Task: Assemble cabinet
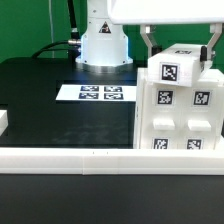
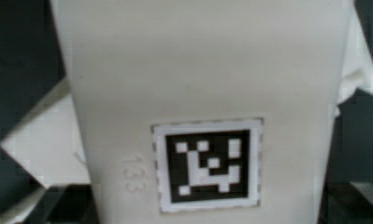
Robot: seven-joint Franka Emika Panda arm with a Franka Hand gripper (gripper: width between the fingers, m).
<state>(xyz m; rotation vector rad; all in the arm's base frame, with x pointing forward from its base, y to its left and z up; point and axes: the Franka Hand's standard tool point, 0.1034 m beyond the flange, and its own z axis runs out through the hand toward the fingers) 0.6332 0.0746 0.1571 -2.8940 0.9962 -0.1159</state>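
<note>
One cabinet (image 1: 180, 100) stands upright, six tags showing, gripped at its top by two fingers (image 1: 148, 45).

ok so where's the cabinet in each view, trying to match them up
Exterior view: the cabinet stands at the exterior view's right, behind the long white rail, with the gripper straddling its top panel.
Wrist view: the cabinet's top panel fills most of the picture, seen close up.
Shared landmark: the marker tag on the top panel.
</note>
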